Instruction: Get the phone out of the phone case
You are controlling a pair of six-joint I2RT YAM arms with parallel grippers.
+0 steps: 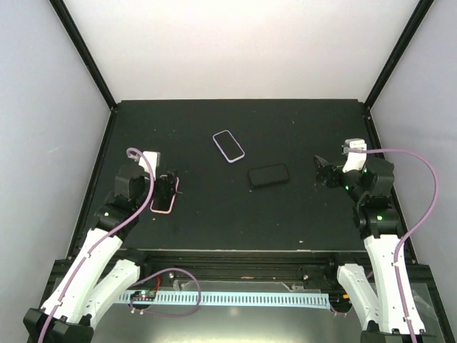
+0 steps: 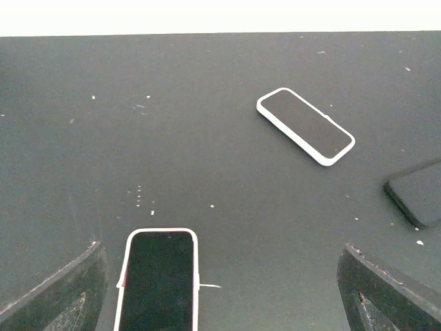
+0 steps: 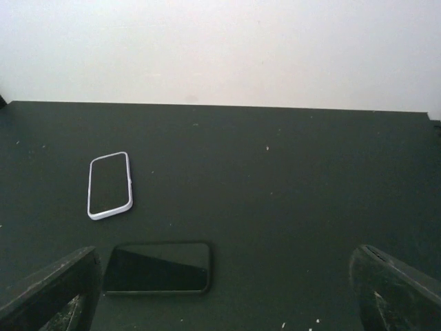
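Three phones lie flat on the black table [image 1: 300, 128]. A phone in a pink-edged case [image 1: 165, 198] lies at the left, and in the left wrist view [image 2: 158, 283] it sits between my fingers, close to the left one. My left gripper [image 1: 167, 187] [image 2: 220, 283] is open above it and holds nothing. A phone in a pale lilac-white case [image 1: 228, 146] [image 2: 305, 125] [image 3: 110, 185] lies at mid-table. A black phone [image 1: 269, 175] [image 2: 420, 193] [image 3: 157, 267] lies to its right. My right gripper [image 1: 321, 171] [image 3: 226, 283] is open and empty, to the right of the black phone.
White walls stand behind and at both sides of the table. Black frame posts [image 1: 86, 57] rise at the back corners. A perforated blue-white rail [image 1: 235, 299] runs along the near edge between the arm bases.
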